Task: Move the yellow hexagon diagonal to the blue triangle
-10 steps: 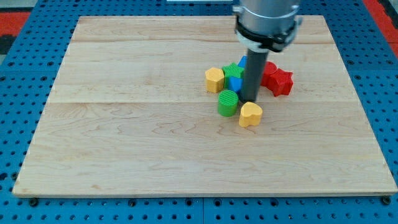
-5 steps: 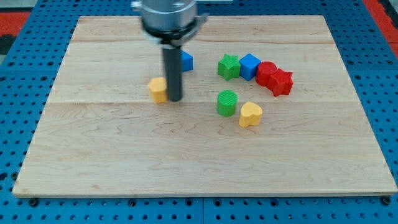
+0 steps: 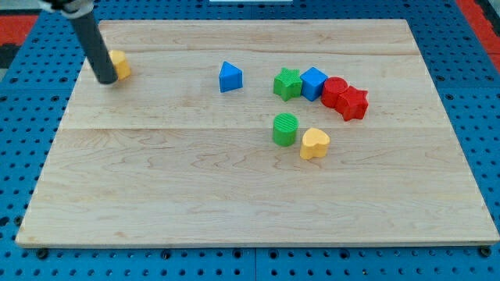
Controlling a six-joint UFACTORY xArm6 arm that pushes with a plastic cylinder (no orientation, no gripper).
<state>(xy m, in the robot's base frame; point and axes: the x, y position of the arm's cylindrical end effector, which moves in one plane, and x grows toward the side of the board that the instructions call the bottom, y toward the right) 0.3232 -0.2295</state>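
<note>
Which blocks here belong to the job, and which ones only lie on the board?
Job:
yellow hexagon, at the view's upper left
blue triangle
my tip, touching the hexagon's left side

Only lying there:
green star
blue cube
red cylinder
red star
green cylinder
yellow heart

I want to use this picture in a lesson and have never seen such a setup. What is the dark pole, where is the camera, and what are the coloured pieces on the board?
The dark pole is the end of a robot arm. It has no claw and holds nothing; its lower end, my tip, slides along the wooden board and pushes blocks. There is one camera; where it is mounted is not on record.

My tip is at the view's top left, against the left side of the yellow hexagon. Well to the right sits the blue triangle. Further right stand a green star, a blue cube, a red cylinder and a red star, close together. Below them are a green cylinder and a yellow heart.
</note>
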